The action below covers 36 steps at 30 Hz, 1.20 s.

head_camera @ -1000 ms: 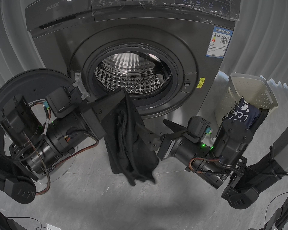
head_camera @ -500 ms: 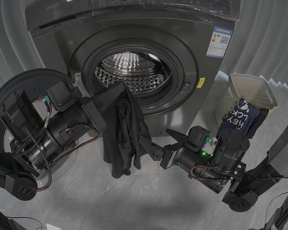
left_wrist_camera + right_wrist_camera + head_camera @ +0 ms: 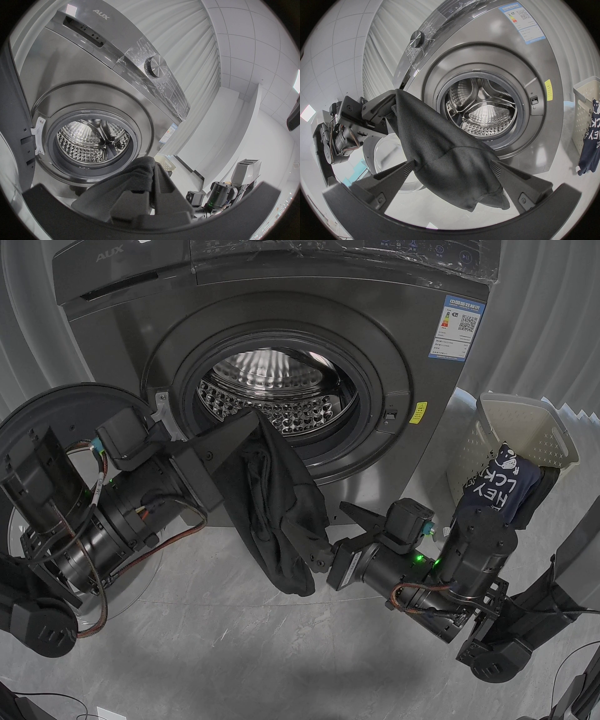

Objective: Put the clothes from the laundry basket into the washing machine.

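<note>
Black cloth, one dark garment (image 3: 275, 509), hangs from the left gripper (image 3: 247, 424), whose fingers are pressed together on its top edge just before the lower lip of the drum mouth. From there it drapes toward six o'clock, clear of the grey tiled floor (image 3: 250, 646). The right gripper (image 3: 451, 164) comes in from four o'clock with its fingers spread wide, one on either side of the hanging fold. Whether they touch it is hard to tell.

At twelve o'clock in the head view stands the washing machine (image 3: 375, 334), grey metal, its round door (image 3: 56, 409) swung open to nine o'clock. The steel drum (image 3: 275, 390) behind the opening holds no clothing that can be seen.

As for writing, a raised maker's mark (image 3: 109, 254) sits at eleven o'clock on the detergent drawer. A blue and white rating label (image 3: 457, 327) with coloured bars and a square code sits at one o'clock on the front panel. A small yellow sticker (image 3: 418, 412) is just beside the door latch. Clear film covers the control panel (image 3: 350, 249), and a silver dial (image 3: 158, 66) stands on it.

At two o'clock, beside the machine, is the pale laundry basket (image 3: 531, 421). A navy shirt (image 3: 500, 480) with white block lettering hangs over its near rim. White curtains (image 3: 544, 334) close the background.
</note>
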Available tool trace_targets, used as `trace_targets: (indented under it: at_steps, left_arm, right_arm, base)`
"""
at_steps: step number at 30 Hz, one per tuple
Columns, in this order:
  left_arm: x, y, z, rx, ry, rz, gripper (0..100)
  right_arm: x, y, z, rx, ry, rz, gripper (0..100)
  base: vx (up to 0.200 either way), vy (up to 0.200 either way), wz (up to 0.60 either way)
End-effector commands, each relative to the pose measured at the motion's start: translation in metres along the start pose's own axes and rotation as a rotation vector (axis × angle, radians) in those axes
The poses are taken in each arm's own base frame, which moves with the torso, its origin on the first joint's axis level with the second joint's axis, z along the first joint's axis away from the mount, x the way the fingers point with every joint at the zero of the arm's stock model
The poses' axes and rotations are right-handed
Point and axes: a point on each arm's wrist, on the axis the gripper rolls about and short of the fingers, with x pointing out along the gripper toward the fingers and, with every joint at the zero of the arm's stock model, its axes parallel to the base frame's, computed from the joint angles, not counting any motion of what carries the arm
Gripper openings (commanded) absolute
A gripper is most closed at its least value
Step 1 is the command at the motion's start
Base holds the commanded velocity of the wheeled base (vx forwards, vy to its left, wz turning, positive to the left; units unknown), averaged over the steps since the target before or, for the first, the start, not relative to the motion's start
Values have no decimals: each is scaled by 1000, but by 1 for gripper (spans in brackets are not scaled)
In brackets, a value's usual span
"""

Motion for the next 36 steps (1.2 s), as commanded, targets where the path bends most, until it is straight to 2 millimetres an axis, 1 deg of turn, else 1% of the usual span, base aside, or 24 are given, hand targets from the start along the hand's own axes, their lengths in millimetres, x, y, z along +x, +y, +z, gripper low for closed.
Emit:
trace_targets:
  at_steps: [1,3,8,11,13,16,17,18,19,20,22,23,24,26,29,33,36]
  left_arm:
    - [3,3,-2,0,3,6,0]
    - [5,4,-4,-1,9,8,0]
    - [5,4,-5,-2,12,8,0]
    - [5,4,-5,-1,13,10,0]
    - [4,4,-5,-1,12,9,0]
    - [3,2,-3,0,5,6,0]
    - [3,2,-3,0,5,6,0]
    - [2,2,-2,0,5,6,0]
    - [2,2,-2,0,5,6,0]
    - [1,2,-2,0,4,5,0]
    - [0,2,-2,0,5,6,0]
    - [0,2,-3,-1,7,6,0]
    - [0,2,-3,-1,7,6,0]
    - [-1,2,-2,0,4,5,0]
    - [-1,1,-1,0,1,3,0]
    - [-1,1,-1,0,1,3,0]
    - [-1,1,-1,0,1,3,0]
  right_arm:
    - [-7,2,0,-17,10,8,100]
    - [-9,4,4,-20,1,13,100]
    - [-7,13,5,-14,-5,53,100]
    - [-4,18,5,-10,-14,81,100]
    - [2,18,6,-11,-26,77,100]
    - [18,12,-2,-16,-23,59,100]
    - [20,11,-3,-17,-23,56,100]
    - [25,6,-6,-20,-21,40,100]
    - [25,6,-6,-20,-21,40,100]
    - [30,-5,-9,-24,-24,13,100]
    - [32,-8,-10,-27,-25,2,100]
    - [36,-16,-10,-41,-32,-17,100]
    - [36,-18,-9,-43,-35,-21,100]
    - [37,-30,-8,-55,-37,-56,100]
    - [36,-40,-8,-67,-36,-83,100]
    - [34,-45,-6,-76,-50,-94,100]
    - [32,-44,-14,-88,-33,-89,100]
  base:
    - [0,0,0]
    - [0,0,0]
    - [0,0,0]
    - [0,0,0]
    - [0,0,0]
    - [0,0,0]
    - [0,0,0]
    - [0,0,0]
    - [0,0,0]
    - [0,0,0]
    - [0,0,0]
    - [0,0,0]
    - [0,0,0]
    - [0,0,0]
    - [0,0,0]
    - [0,0,0]
    - [0,0,0]
